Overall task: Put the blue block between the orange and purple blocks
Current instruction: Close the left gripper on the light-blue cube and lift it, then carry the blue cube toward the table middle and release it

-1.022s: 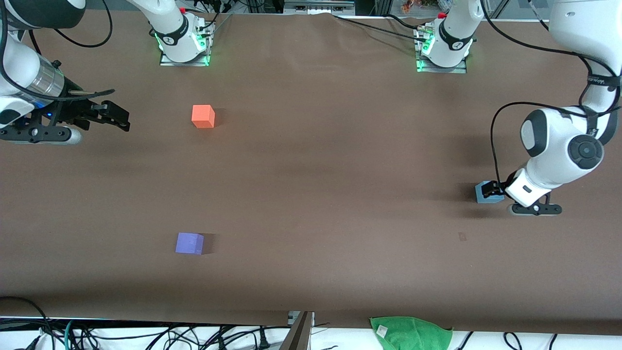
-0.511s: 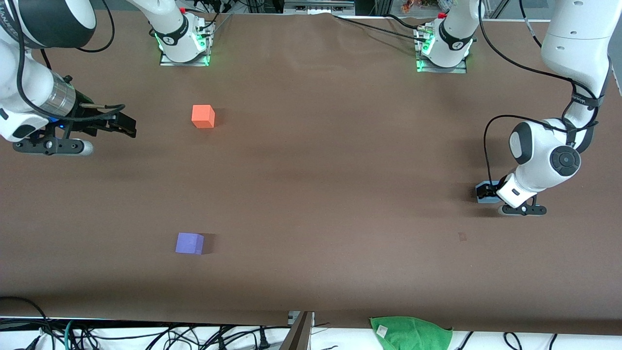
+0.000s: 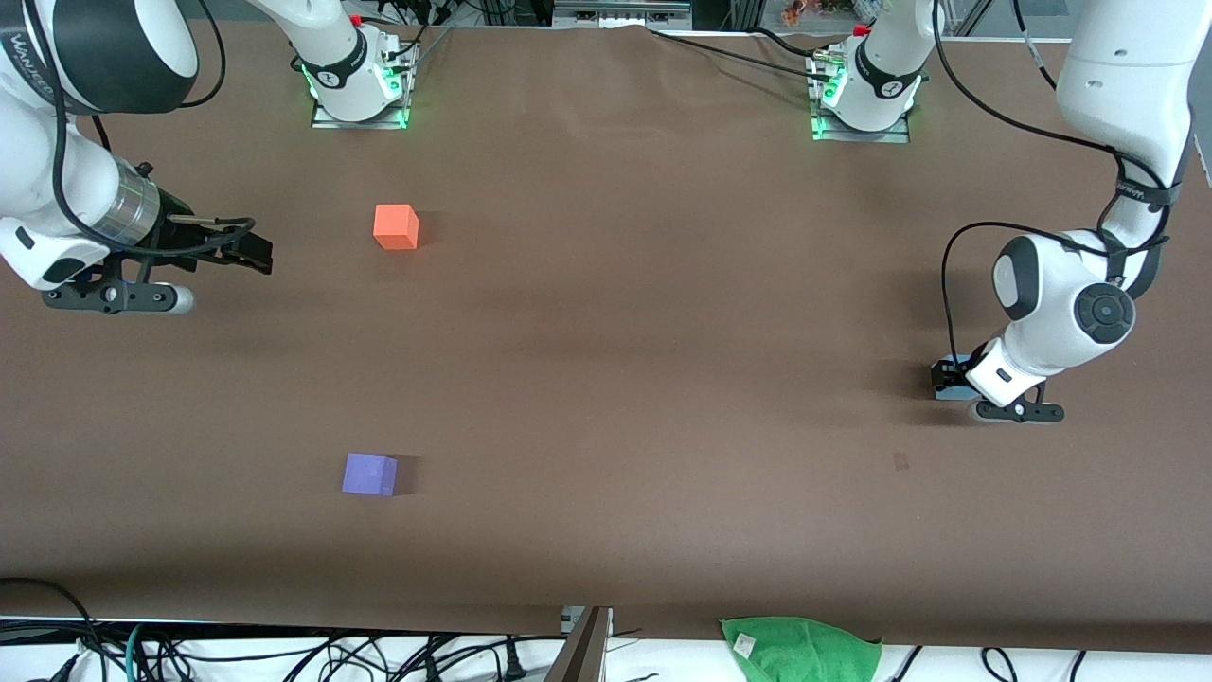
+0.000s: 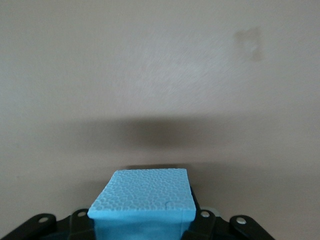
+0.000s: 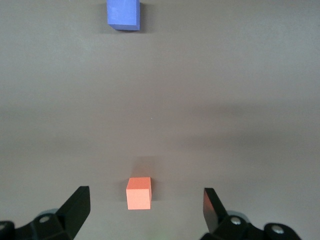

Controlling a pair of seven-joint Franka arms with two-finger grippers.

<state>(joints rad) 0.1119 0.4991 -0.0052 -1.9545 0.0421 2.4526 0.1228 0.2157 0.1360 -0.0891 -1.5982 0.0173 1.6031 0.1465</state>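
The blue block (image 4: 144, 197) sits on the table at the left arm's end, and the left gripper (image 4: 145, 222) is shut on it, a black finger against each side. From the front only a sliver of the blue block (image 3: 954, 362) shows under the left gripper (image 3: 947, 379). The orange block (image 3: 396, 227) lies toward the right arm's end, with the purple block (image 3: 369, 474) nearer the front camera. The right gripper (image 3: 258, 254) hovers open over the table beside the orange block. In the right wrist view the orange block (image 5: 139, 193) lies ahead of the open right gripper (image 5: 146, 202), the purple block (image 5: 123, 14) farther off.
A green cloth (image 3: 800, 649) lies past the table's front edge. A small dark stain (image 3: 900, 461) marks the brown table (image 3: 615, 332) close to the blue block. Cables hang along the front edge and run from both arm bases.
The left gripper has closed on the blue block, and its arm has drawn in over it. The right gripper has drifted a little toward the orange block, still open.
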